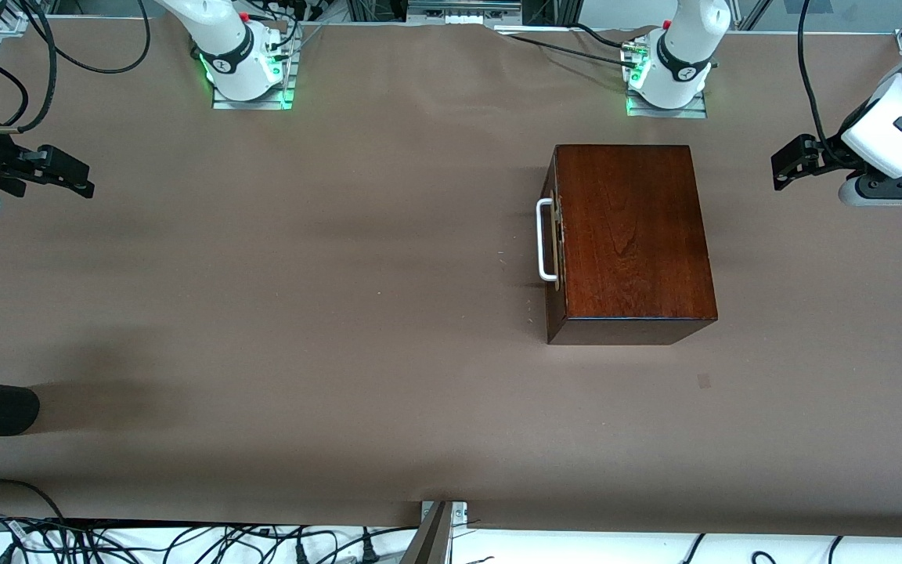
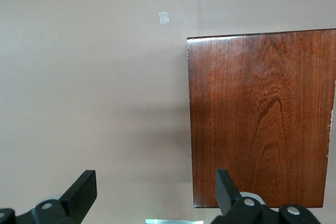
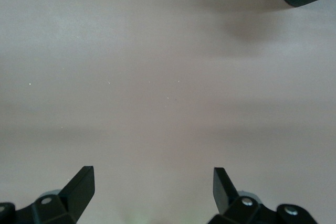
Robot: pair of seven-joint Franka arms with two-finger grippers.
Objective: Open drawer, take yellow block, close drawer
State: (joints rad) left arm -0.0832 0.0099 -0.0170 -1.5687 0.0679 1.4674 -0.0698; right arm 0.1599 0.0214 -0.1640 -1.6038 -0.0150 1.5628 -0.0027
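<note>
The mahogany box (image 1: 633,239) sits toward the left arm's end of the table; its drawer (image 1: 553,243) is fully pushed in, the front facing the right arm's end, and the white bar handle (image 1: 545,240) on that front runs with its long axis from the robots' bases toward the front camera. The yellow block is not visible, presumably inside the box. The left gripper (image 1: 782,168) hangs over bare table at the box's closed end, away from the handle, its 2 fingers (image 2: 81,192) spread wide and holding nothing; it is the nearer hand, but on the wrong side for a pull. The right gripper (image 1: 75,178) hovers well apart from the box, facing the handle side, its fingers (image 3: 79,188) also spread and empty; judging by direction, pulling the drawer suits this arm, which must cross the table toward the handle.
</note>
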